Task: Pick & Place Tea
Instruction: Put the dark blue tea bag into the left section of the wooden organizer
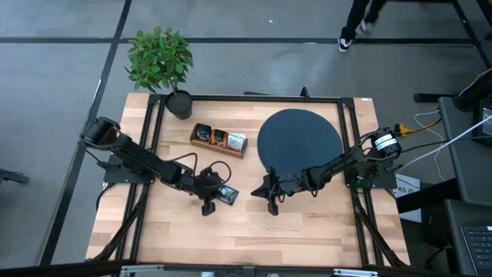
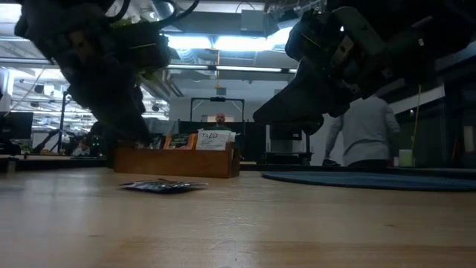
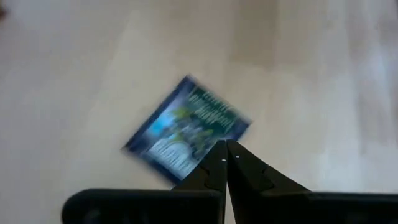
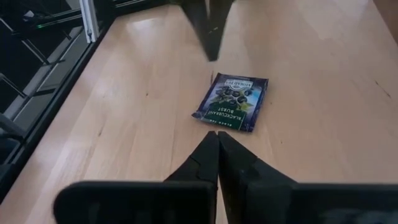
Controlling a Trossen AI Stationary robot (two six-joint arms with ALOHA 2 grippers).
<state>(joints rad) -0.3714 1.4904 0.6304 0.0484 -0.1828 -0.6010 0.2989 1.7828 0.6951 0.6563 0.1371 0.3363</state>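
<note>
Between the two closed grippers, left gripper (image 1: 208, 209) and right gripper (image 1: 272, 208), a blackcurrant tea sachet (image 4: 231, 102) lies flat on open counter (image 1: 307, 231), its label readable only from the right wrist.

One dark sachet (image 1: 227, 196) lay loose on the single worktop (image 1: 307, 231). One wooden tray (image 1: 219, 142) held several more sachets, too small to count surely. There was one black disc (image 1: 300, 138), one potted plant (image 1: 161, 61), two arms, and at least two people beyond.
</note>
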